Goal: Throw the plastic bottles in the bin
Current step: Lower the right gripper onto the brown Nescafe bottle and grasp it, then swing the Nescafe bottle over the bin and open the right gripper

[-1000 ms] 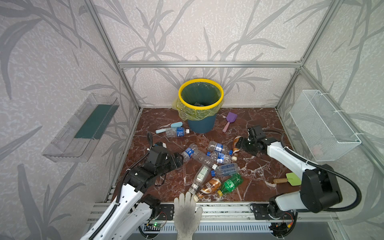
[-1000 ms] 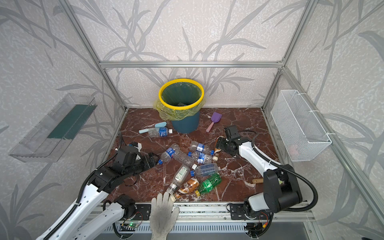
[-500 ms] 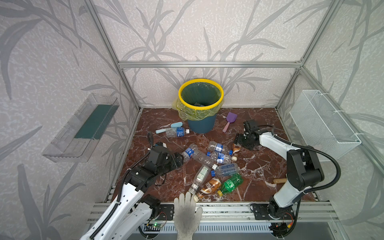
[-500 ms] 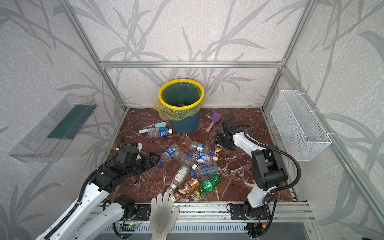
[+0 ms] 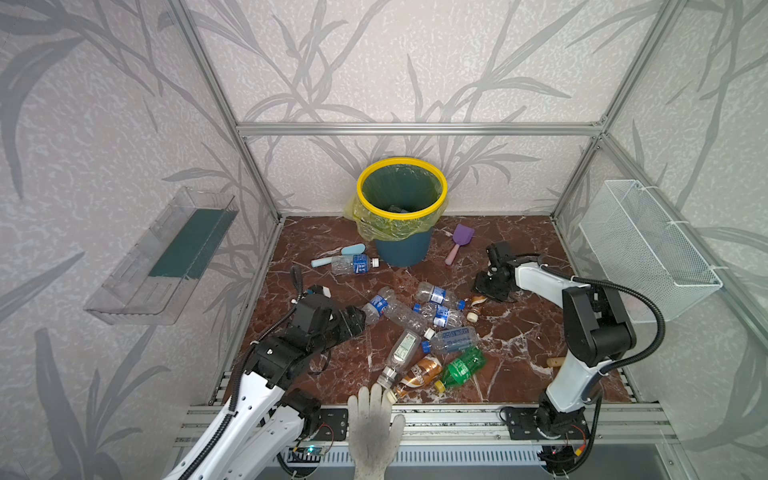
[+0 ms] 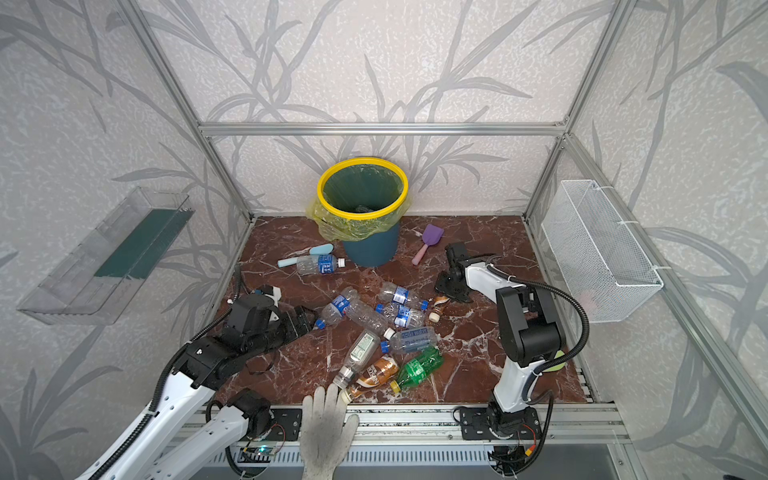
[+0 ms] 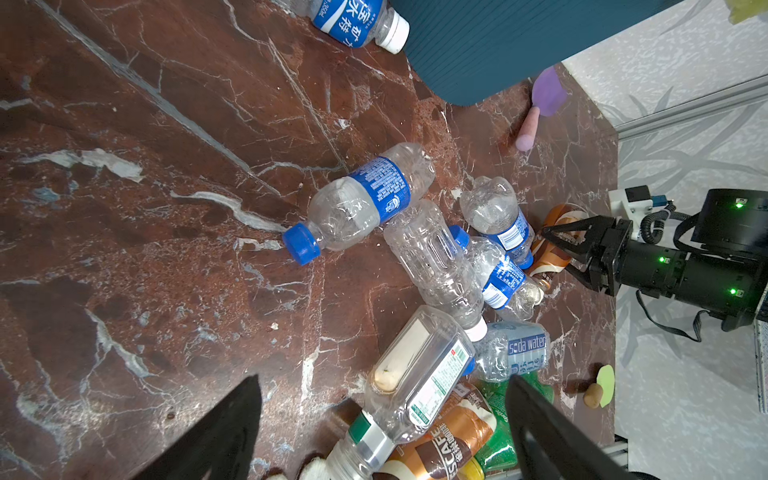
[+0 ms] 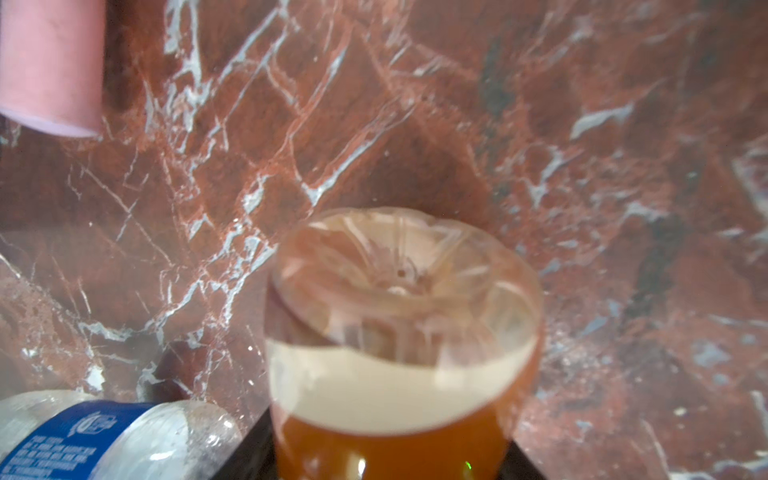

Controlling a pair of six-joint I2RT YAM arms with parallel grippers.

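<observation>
Plastic bottles (image 5: 399, 313) litter the table (image 5: 519, 332) mid-frame; bin (image 5: 401, 251), upper centre, looks nearly empty. Right tool (image 7: 559, 251) grasps a brown bottle (image 8: 399, 332); left tool (image 7: 382, 382) hangs released.

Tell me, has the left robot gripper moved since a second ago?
No. The left gripper sits where it was, beside the clear blue-capped plastic bottle, jaws open.

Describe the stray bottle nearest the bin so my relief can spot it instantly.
Find the yellow-rimmed bin at the back of the marble floor. Left of its base, apart from the central pile, a clear bottle lies beside a light-blue shovel. Alone among the blue-labelled bottles, it has a white cap.
</observation>
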